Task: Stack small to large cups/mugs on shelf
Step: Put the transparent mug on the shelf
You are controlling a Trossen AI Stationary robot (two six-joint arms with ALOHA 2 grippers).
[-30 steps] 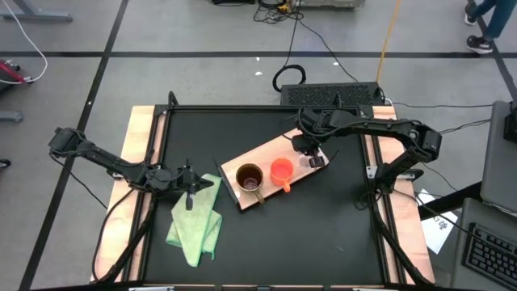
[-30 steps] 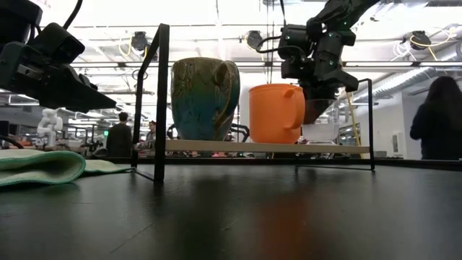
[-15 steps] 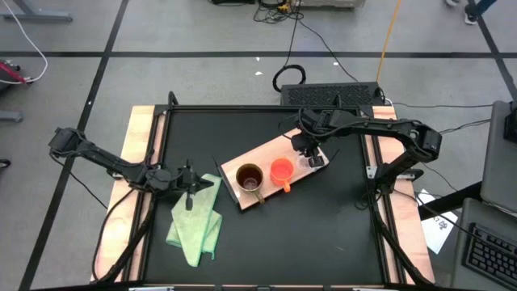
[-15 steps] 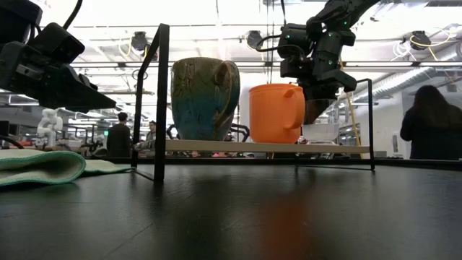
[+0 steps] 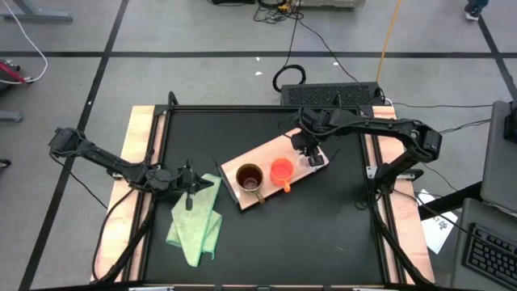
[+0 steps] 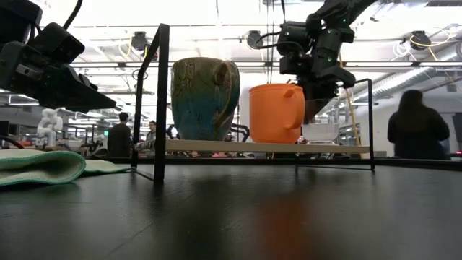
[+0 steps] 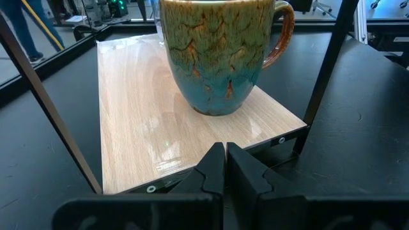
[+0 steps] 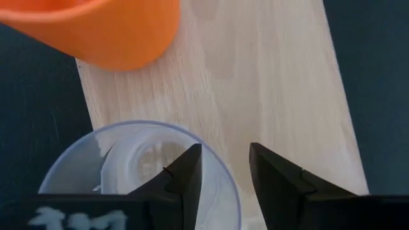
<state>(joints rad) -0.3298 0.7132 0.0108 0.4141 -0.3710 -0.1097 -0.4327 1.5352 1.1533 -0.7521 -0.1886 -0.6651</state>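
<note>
The brown mug [image 5: 250, 177] and the smaller orange mug [image 5: 281, 170] stand upright on the light-wood shelf [image 5: 262, 153], which rests on a black wire frame. The clear glass cup [image 8: 134, 166] stands on the shelf's right end, beside the orange mug [image 8: 102, 32]. My right gripper [image 8: 223, 169] is open above the cup. One finger is over its inside and one outside, with the rim in the gap between them, touching neither. My left gripper [image 7: 225, 160] is shut and empty, level with the brown mug [image 7: 220, 57] at the shelf's left end.
A light green cloth [image 5: 198, 218] lies crumpled on the black table under and in front of my left gripper. The black frame posts [image 6: 160, 101] rise at the shelf's corners. People stand in the room behind the table [image 6: 415, 123].
The arms, the mugs and the cup stand as before. A person in the room behind has walked toward the left in the low view.
</note>
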